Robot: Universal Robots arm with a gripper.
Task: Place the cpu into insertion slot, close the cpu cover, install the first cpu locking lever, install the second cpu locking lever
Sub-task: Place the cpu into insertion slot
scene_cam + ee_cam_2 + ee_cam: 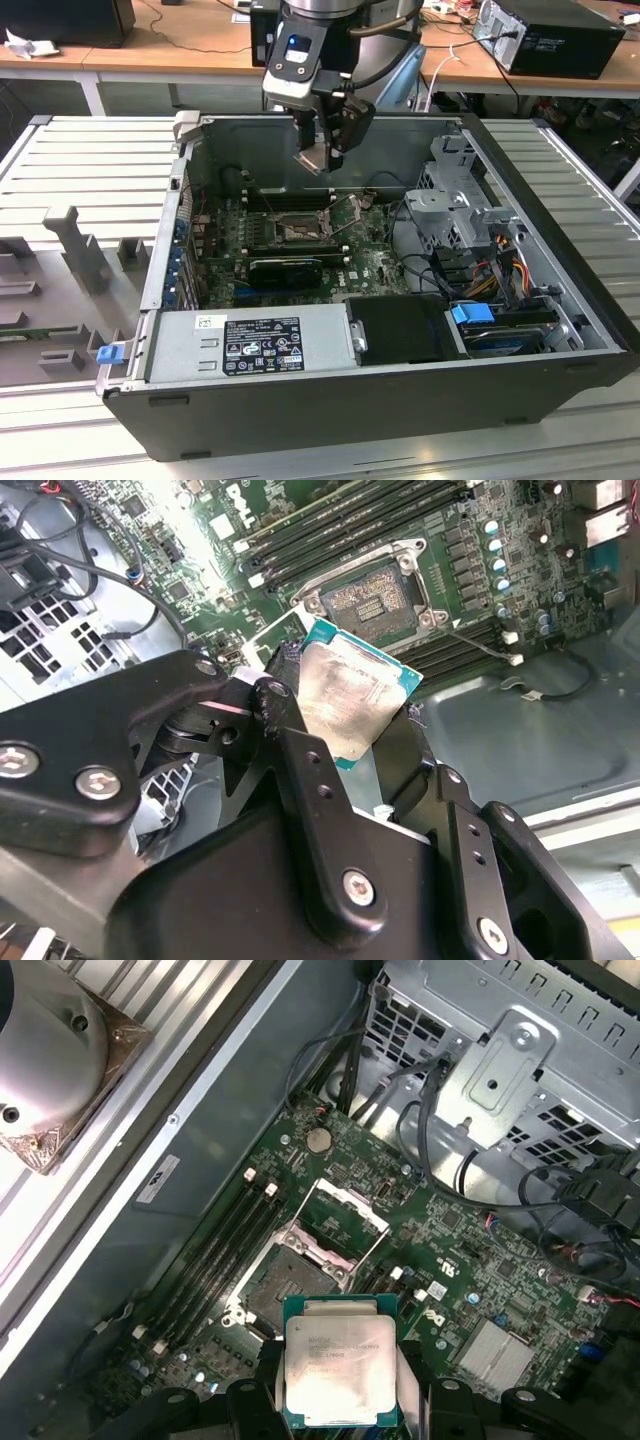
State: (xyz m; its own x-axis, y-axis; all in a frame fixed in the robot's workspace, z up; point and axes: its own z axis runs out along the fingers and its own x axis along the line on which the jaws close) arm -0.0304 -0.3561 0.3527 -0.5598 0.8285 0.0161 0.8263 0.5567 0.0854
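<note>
We see the claw (325, 152) clamped on the cpu (340, 1365), gripping it by two opposite edges with its metal top bare. The chip hangs in the air above the motherboard (385, 262) inside the open computer case (330, 410), near the uncovered insertion slot (288, 1282) but not touching it. The cpu cover (350, 1202) stands tipped up beside the slot. The case lies on a slatted grey surface (90, 160).
</note>
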